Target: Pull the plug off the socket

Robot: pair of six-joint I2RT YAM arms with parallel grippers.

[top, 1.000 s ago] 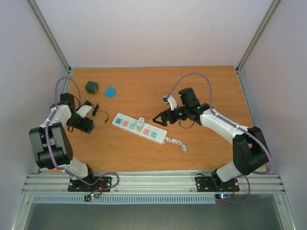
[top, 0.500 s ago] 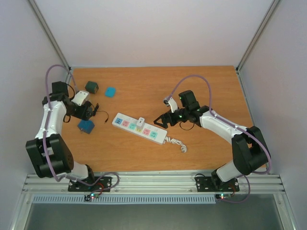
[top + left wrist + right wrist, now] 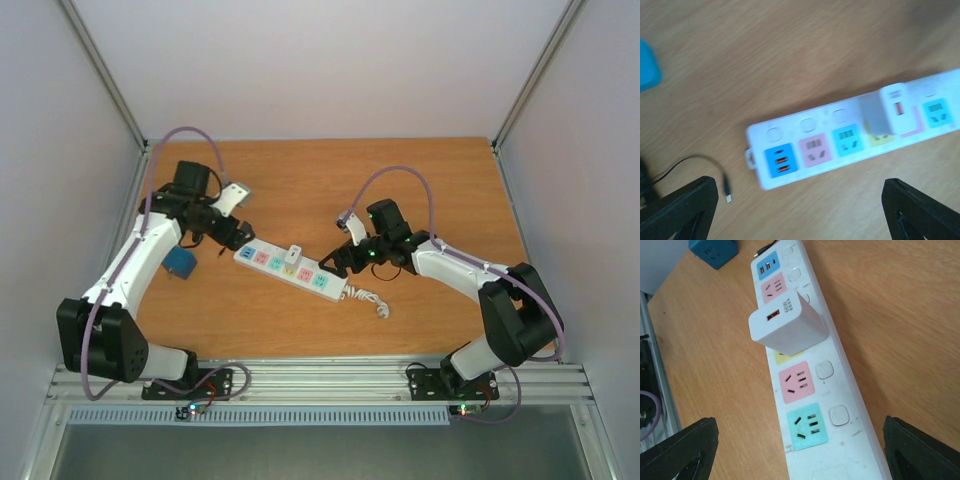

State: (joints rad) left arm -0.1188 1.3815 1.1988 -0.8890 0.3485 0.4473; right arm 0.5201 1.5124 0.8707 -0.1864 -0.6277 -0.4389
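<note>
Left hand (image 3: 241, 238) and right hand (image 3: 332, 264), both wide, flank the socket (image 3: 320, 283) — likely one braces, one pulls the plug (image 3: 292, 255).

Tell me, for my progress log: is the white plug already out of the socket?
No, the plug sits seated in the socket, over its yellow panel.

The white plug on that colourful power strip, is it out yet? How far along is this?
Not out yet: the plug sits in the socket, over its yellow panel. In hand: the left gripper and the right gripper hang open at opposite ends of the strip, holding nothing. Left to do: grip the plug and pull it free, probably steadying the strip.
</note>
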